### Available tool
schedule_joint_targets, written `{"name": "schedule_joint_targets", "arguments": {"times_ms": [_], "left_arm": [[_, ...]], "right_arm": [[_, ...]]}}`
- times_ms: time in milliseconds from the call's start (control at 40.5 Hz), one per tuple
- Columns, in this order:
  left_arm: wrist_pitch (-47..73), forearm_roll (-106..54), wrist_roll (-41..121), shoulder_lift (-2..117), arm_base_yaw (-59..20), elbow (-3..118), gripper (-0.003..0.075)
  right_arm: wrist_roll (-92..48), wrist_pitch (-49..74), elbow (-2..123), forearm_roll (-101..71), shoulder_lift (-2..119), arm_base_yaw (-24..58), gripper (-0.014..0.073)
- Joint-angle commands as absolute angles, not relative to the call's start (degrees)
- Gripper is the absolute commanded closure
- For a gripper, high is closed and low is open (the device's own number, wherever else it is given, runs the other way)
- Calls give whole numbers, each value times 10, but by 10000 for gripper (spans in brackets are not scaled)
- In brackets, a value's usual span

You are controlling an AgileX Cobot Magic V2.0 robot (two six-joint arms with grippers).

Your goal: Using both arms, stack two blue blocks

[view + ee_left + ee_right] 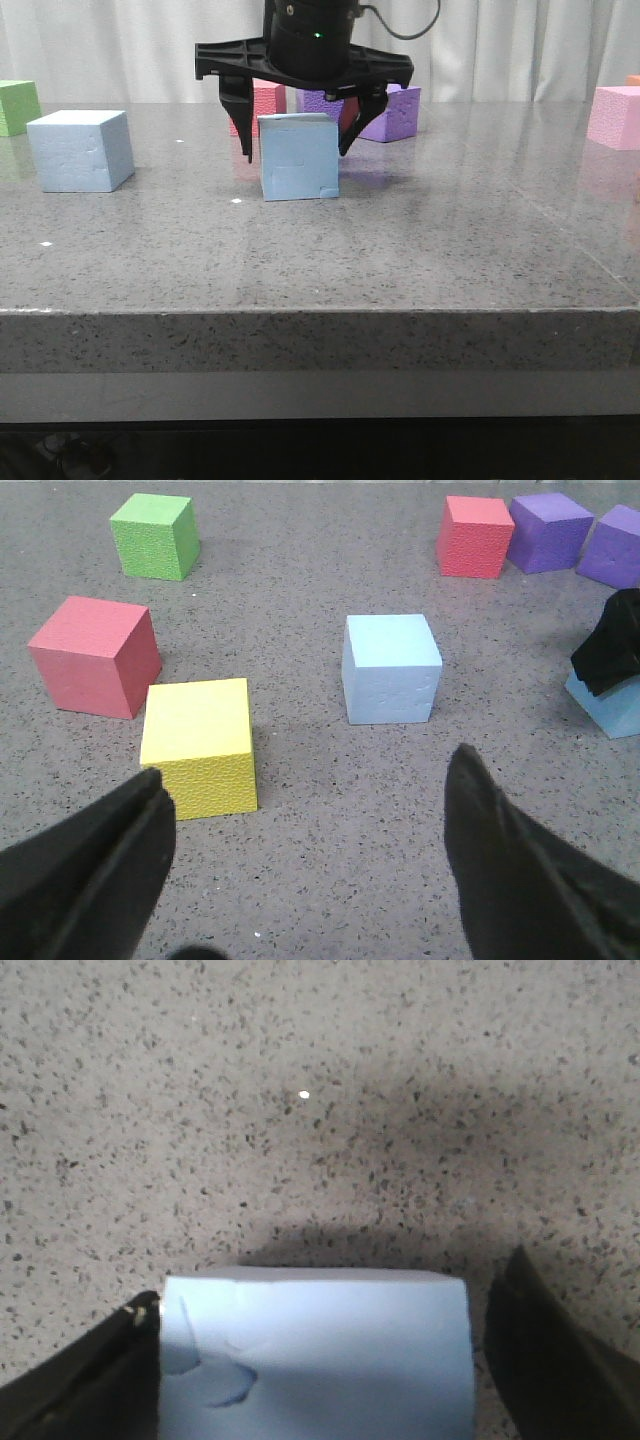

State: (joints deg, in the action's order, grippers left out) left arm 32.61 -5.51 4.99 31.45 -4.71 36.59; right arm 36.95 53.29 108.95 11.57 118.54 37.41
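One pale blue block [298, 160] stands on the table at the middle; it has grooved marks on its top [320, 1360]. My right gripper [297, 150] is lowered over it, open, with a finger on each side. One finger [100, 1380] sits right at the block's side, while the other finger [550, 1360] stands a little apart from it. The other, plainer blue block [80, 150] stands alone at the left. In the left wrist view this block [392, 670] lies ahead of my left gripper [308, 765], which is open and empty above the table.
A red cube [262, 100] and purple cubes [390, 110] stand behind the middle block. A green cube [15, 105] is at the far left and a pink cube [620, 115] at the far right. A yellow cube [198, 745] and a red cube [95, 655] lie near my left gripper.
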Motion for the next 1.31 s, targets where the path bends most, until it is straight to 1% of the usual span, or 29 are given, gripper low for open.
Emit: {"name": "schedule_joint_targets", "arguments": {"times_ms": [0,198,346,445,568,642,865,1013,1285], "left_arm": [[286,-63,46,318,-48,385,174],[285,-63,46,318,-48,385,174],[284,-63,46,318,-48,385,174],[284,-63,46,318,-48,385,174],[283,-63,46,318,-48,385,174],[282,-63,46,318,-48,385,174],[278,-63,46,318,-48,385,174],[271,-63,46,318,-48,385,174],[269,-67,46,318,-48,385,174]], "right_arm": [[371,518,1118,119,1148,373,-59],[359,544,1127,111,1103,373,-59],[274,583,1125,116,1051,373,-59],[220,602,1103,116,1011,372,-59],[171,586,1022,104,939,370,-59],[143,553,958,83,888,364,-59],[56,465,772,9,730,316,-59],[36,440,675,-4,630,302,-59],[20,371,545,-4,491,302,-59]]}}
